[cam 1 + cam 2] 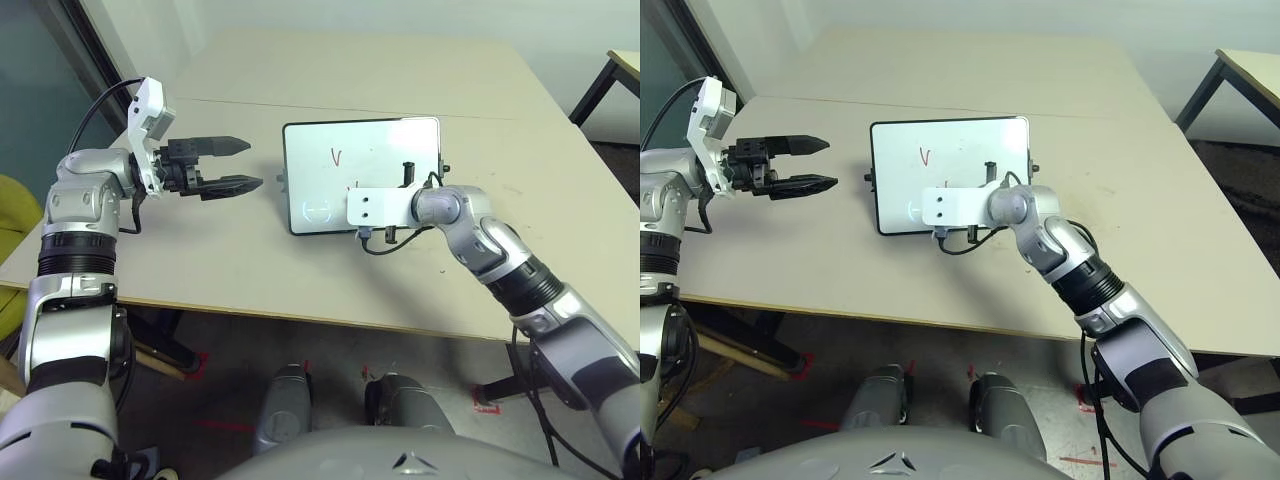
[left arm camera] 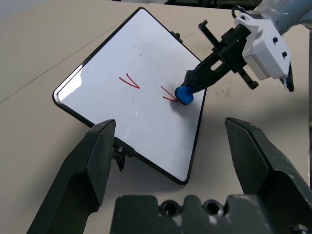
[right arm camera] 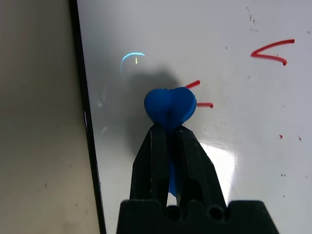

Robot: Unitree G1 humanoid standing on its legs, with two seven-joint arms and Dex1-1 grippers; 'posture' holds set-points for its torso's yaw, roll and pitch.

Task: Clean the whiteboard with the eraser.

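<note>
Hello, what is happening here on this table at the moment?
A humanoid robot is wiping a small glossy white board with a thin black frame, which stands tilted on the beige table. Its right gripper is shut on a small bright blue eraser block, pressed at one red marker stroke; another red stroke remains beside it. The left gripper hovers open beside the board, holding nothing.
</note>
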